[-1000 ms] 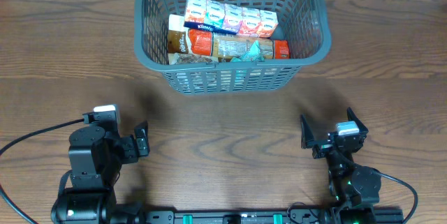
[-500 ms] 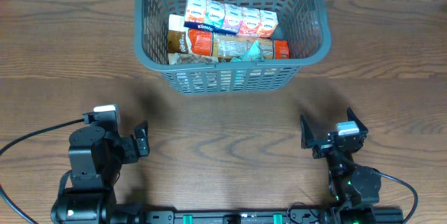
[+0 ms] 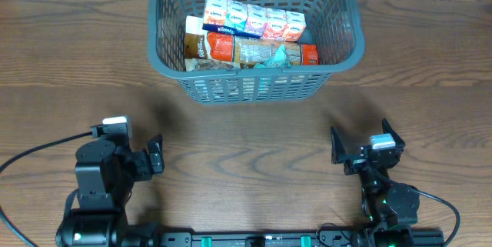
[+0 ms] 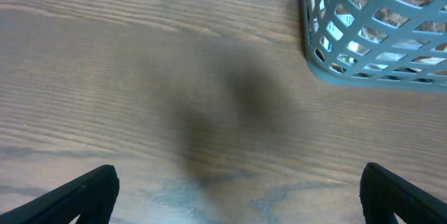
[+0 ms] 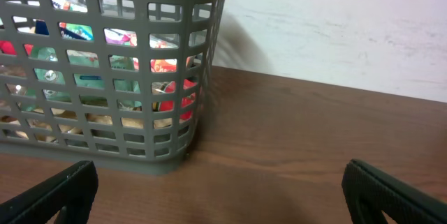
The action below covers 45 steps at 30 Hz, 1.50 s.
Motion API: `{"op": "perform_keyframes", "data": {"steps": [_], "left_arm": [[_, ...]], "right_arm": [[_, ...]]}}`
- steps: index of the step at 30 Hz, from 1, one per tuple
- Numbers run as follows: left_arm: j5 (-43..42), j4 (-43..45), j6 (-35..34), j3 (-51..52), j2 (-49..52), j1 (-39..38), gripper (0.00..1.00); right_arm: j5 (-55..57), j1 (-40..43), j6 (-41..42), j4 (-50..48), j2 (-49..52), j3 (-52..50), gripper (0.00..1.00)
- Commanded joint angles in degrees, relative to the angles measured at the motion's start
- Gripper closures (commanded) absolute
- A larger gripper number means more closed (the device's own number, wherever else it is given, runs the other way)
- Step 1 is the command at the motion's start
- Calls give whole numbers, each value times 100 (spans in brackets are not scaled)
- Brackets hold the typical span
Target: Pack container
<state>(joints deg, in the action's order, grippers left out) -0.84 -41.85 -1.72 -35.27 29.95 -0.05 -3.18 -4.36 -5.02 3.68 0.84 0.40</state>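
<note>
Wide-spread jaws, gripping nothing, on left gripper and right gripper, low in the overhead frame. Stood well ahead at top centre: large dark grey lattice-walled plastic basket, long axis left-to-right, about equally far from both. Already held glossy coloured packets; looked packed. Rested on matte wood-grain table.

You see a matt grey plastic basket, glossy packets inside, on a smooth wood-grain surface.
</note>
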Motion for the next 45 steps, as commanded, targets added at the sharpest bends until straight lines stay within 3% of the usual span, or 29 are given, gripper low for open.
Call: {"op": "perform_keyframes", "data": {"steps": [1,6,16,19,23,33,45], "left_arm": [[59,-142,-105,79,-433,-116,1],[-367,476,-140,686,-1447,-520,1],[-208,5084,-138,3027,-2468,-588,1],[-105,5781,-140,3436,-2472,-588,1],[7,5506,-92,3504,-2500,-588,1],[24,3748,-74,3504,-2981,-588,1],[22,3775,-74,3504,-2973,-588,1]], "right_arm": [[-7,26,24,37,-55,-9,1],[-4,26,24,35,-55,-9,1],[-4,26,26,35,-55,-9,1],[-7,26,24,37,-55,-9,1],[-4,26,26,37,-55,-9,1],[-7,26,24,37,-55,-9,1],[-4,26,26,37,-55,-9,1]]}}
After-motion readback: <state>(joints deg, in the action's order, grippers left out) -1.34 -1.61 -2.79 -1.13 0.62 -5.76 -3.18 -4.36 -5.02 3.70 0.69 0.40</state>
